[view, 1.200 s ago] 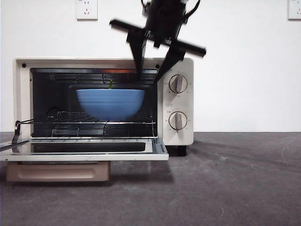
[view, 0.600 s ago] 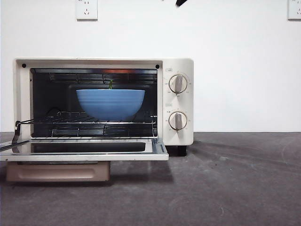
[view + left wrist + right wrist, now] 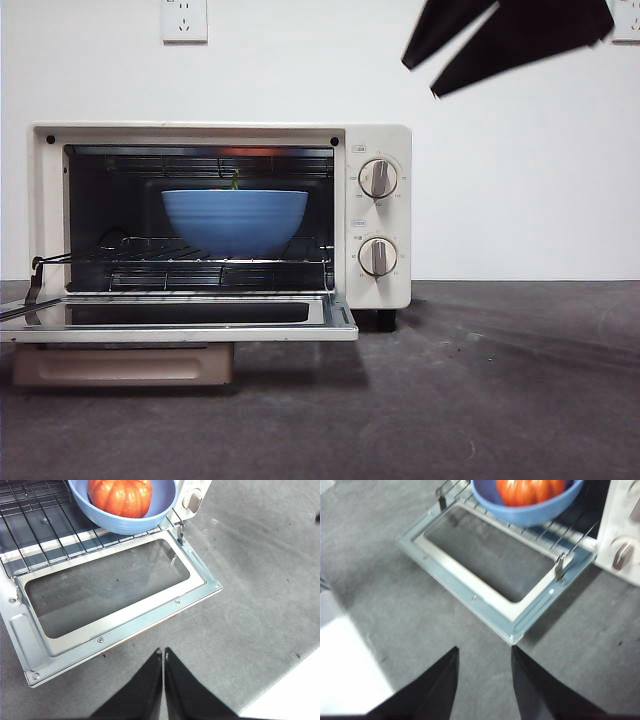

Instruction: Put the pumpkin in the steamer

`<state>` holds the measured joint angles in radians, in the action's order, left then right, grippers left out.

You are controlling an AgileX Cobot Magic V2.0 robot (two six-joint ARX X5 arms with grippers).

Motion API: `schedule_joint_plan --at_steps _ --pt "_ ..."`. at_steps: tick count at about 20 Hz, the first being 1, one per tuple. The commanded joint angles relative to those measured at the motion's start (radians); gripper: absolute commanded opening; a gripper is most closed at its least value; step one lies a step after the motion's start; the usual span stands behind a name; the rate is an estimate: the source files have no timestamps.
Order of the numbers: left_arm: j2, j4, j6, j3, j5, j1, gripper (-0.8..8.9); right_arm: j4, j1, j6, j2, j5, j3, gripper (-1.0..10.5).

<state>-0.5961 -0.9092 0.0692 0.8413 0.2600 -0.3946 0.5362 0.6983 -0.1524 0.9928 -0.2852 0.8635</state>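
Front view first: boxy cream-white countertop steamer (image 3: pixel 220 220) is sitting with its dark glass door (image 3: pixel 180 318) hanging flat open, and a wide blue ribbed bowl (image 3: pixel 235 220) is resting on the wire rack (image 3: pixel 190 262) inside; only a green stem tip (image 3: pixel 235 181) is poking above the rim, so the fruit itself is hiding here. One dark gripper is showing blurred at the top right, high and well apart from the oven. Left wrist view is filling that gap: small glossy orange ribbed pumpkin (image 3: pixel 120 496) is lying in the bowl on the rack, and the left gripper (image 3: pixel 163 652), jaws pressed together and empty, is hovering over the table just off the door's front edge. Right wrist view is showing the right gripper (image 3: pixel 484 652), jaws spread and empty, also off the door, near its corner. Risks, as I judge it: door is sticking out unsupported, so any low arm sweep is likely clipping it and jolting the rack; the bowl is sitting near the rack's front, so a jolt could be sliding it out.
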Motion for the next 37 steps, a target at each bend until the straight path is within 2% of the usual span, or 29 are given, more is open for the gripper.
schedule_joint_plan --at_steps 1,9,12,15,19,28,32,37 --pt "-0.005 0.008 0.000 0.008 -0.002 -0.003 0.15 -0.023 0.006 0.015 -0.009 -0.004 -0.029 1.7" --pt "-0.005 0.014 0.003 0.008 -0.004 -0.002 0.15 -0.030 0.006 0.031 -0.008 -0.004 -0.034 1.7" --pt "-0.005 0.039 0.036 0.005 -0.105 0.019 0.14 -0.026 0.006 0.028 -0.008 -0.009 -0.034 1.7" --pt "-0.006 0.116 0.045 -0.012 -0.106 0.083 0.14 -0.027 0.006 0.026 -0.008 -0.056 -0.034 1.7" --pt "-0.058 0.197 0.051 -0.058 -0.105 0.218 0.13 -0.026 0.007 0.026 -0.008 -0.060 -0.034 1.7" --pt "-0.442 0.382 0.009 -0.114 0.114 0.501 0.13 -0.025 0.007 0.026 -0.008 -0.093 -0.034 1.7" --pt "-0.608 0.430 -0.031 -0.114 0.169 0.563 0.13 -0.009 0.007 0.031 -0.008 -0.093 -0.034 1.7" --pt "-0.775 0.462 -0.058 -0.114 0.174 0.592 0.13 -0.007 0.007 0.030 -0.008 -0.093 -0.034 1.7"
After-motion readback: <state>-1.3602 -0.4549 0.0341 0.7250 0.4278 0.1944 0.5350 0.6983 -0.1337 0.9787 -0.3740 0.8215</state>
